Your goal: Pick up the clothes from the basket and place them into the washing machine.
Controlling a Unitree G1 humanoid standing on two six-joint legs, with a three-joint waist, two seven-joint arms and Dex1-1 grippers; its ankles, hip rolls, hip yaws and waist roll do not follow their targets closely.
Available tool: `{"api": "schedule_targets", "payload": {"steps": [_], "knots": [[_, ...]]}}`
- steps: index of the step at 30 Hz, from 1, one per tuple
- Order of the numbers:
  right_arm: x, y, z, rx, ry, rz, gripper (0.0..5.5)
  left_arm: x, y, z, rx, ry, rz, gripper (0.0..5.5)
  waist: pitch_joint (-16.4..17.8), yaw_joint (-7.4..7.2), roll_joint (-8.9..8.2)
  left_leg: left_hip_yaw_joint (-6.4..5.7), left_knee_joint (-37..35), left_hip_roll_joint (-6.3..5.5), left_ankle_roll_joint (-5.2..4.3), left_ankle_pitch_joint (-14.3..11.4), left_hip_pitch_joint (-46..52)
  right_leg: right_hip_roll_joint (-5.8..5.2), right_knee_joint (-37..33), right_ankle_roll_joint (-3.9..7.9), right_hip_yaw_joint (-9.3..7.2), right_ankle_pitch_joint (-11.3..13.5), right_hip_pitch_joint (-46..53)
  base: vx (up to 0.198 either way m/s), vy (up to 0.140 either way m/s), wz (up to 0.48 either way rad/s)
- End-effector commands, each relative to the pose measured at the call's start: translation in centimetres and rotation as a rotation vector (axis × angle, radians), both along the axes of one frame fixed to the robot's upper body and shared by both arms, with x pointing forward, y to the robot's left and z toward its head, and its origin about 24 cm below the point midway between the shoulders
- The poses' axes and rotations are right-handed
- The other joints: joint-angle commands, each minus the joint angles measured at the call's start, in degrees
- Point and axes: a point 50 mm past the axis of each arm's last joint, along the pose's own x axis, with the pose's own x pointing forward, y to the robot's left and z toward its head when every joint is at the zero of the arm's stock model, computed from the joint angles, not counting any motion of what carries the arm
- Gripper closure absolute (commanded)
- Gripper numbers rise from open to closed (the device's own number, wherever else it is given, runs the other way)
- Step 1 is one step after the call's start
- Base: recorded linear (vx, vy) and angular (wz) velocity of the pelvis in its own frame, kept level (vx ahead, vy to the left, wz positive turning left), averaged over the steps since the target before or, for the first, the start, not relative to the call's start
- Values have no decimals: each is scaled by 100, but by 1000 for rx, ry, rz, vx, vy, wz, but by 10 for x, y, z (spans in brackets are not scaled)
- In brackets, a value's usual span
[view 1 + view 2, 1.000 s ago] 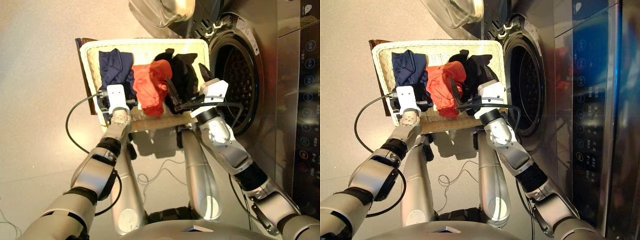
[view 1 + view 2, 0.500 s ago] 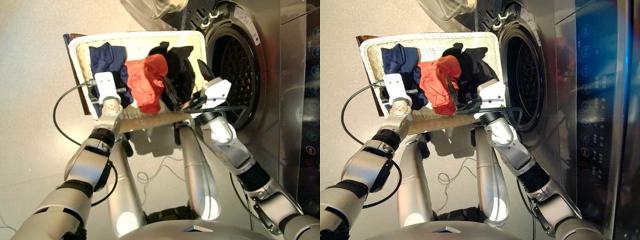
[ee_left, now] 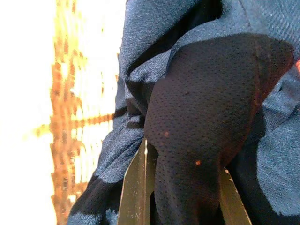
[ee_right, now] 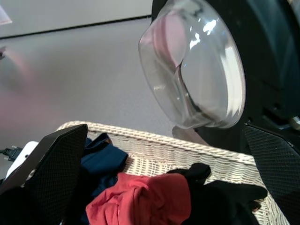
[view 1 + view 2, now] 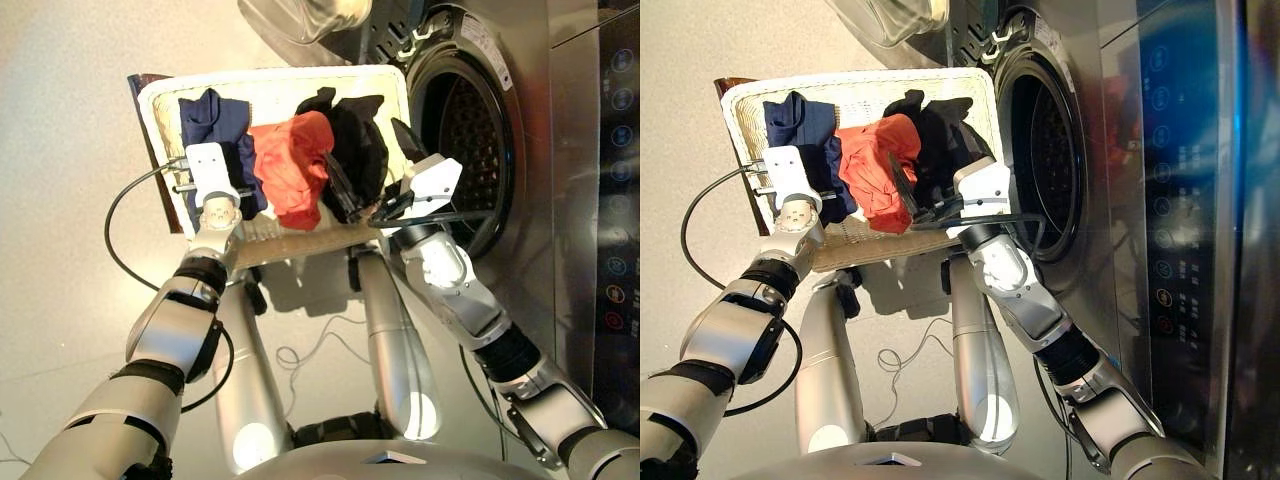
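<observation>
Clothes (image 5: pixel 292 170) lie in the basket (image 5: pixel 275 85); we judge them soft, light, best pinched at a raised fold. Left end effector (image 5: pixel 215 200) grips navy cloth; right end effector (image 4: pixel 159 173) gapes wide.

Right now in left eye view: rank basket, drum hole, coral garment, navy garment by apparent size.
1. basket
2. drum hole, seen at an angle
3. coral garment and navy garment: too close to rank; the left gripper covers part of the navy.

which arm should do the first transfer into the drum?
Left, probably. The right pincer is open over the black garment, on the basket side nearest the washing machine opening. The left pincer already holds the navy garment, though farthest away.
</observation>
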Motion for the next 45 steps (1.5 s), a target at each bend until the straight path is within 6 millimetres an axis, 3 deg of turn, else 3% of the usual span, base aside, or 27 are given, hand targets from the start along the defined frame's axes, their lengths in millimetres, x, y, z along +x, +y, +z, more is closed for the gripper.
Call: {"api": "schedule_targets", "payload": {"steps": [1,4,5,8,11,12,13,15,16,18,20,27,36,39,45], "knots": [[-8,-19,16,-17,-128,-55,0,-6,-13,-2,-63,-89,-42,550,-38,28,-29,-8,72,-241,197,-243,221,-115,-980,168,-341,562,540,46,30,-245],[-3,-28,10,-25,-104,-109,0,-16,-28,-4,-81,-145,-121,550,-38,84,35,21,-337,-344,202,-80,514,-157,-1283,197,-336,682,806,43,22,-24],[1,-37,6,-36,-84,-168,0,-27,-38,-6,-107,-192,-172,550,-38,142,96,27,-582,-421,215,11,721,-192,-1526,207,-345,749,1022,66,5,68],[6,-49,-2,-42,-53,-241,0,-40,-44,0,-142,-271,-210,550,-38,224,151,7,-897,-502,226,118,1005,-236,-1784,227,-371,819,1309,71,-5,44],[17,-63,-13,-203,-50,-381,0,-63,-43,25,-161,-438,-299,550,-38,355,256,-42,-1229,-597,227,217,1345,-271,-2017,237,-413,848,1641,46,-4,24],[17,-63,-13,-202,-51,-381,0,-63,-43,25,-161,-438,-298,550,-38,348,250,-43,-1254,-604,229,254,1338,-276,-2041,237,-414,880,1635,0,0,0],[21,-67,-19,-283,-34,-410,0,-71,-44,40,-169,-515,-361,550,-38,403,290,-73,-1230,-601,230,211,1410,-277,-1996,224,-412,811,1723,0,0,0],[24,-67,-20,-325,-34,-410,0,-77,-43,51,-164,-562,-398,550,-38,425,308,-81,-1223,-607,237,229,1412,-279,-1999,214,-410,828,1727,0,0,0],[26,-63,-20,-402,-42,-389,0,-83,-47,64,-187,-615,-466,550,-38,448,330,-84,-1182,-584,234,219,1395,-279,-1960,195,-404,805,1707,0,0,0],[26,-61,-17,-446,-66,-375,0,-86,-51,71,-187,-639,-514,550,-38,452,340,-81,-1167,-574,234,212,1386,-265,-1947,185,-392,789,1693,0,0,0],[28,-51,-10,-558,-106,-305,0,-95,-68,90,-176,-696,-697,550,-38,467,395,-83,-1131,-537,221,164,1392,-250,-1911,163,-381,721,1694,0,0,0],[24,-23,11,-631,-208,-129,0,-111,-106,114,-191,-731,-1040,550,-38,464,515,-64,-1193,-512,214,234,1413,-266,-1963,162,-358,751,1693,0,0,0],[27,23,56,-643,-412,-46,0,-120,-143,103,-312,-608,-1290,550,-38,499,578,-33,-1158,-509,222,245,1355,-264,-1971,138,-297,799,1618,0,0,0],[24,37,70,-622,-466,-9,0,-119,-147,95,-295,-550,-1320,550,-38,504,604,-15,-1149,-508,229,250,1334,-267,-1953,134,-279,807,1578,0,0,0],[20,42,84,-559,-504,13,0,-115,-144,92,-259,-523,-1313,550,-38,507,608,-1,-1137,-498,221,262,1295,-272,-1952,134,-278,811,1547,0,0,0]]}}
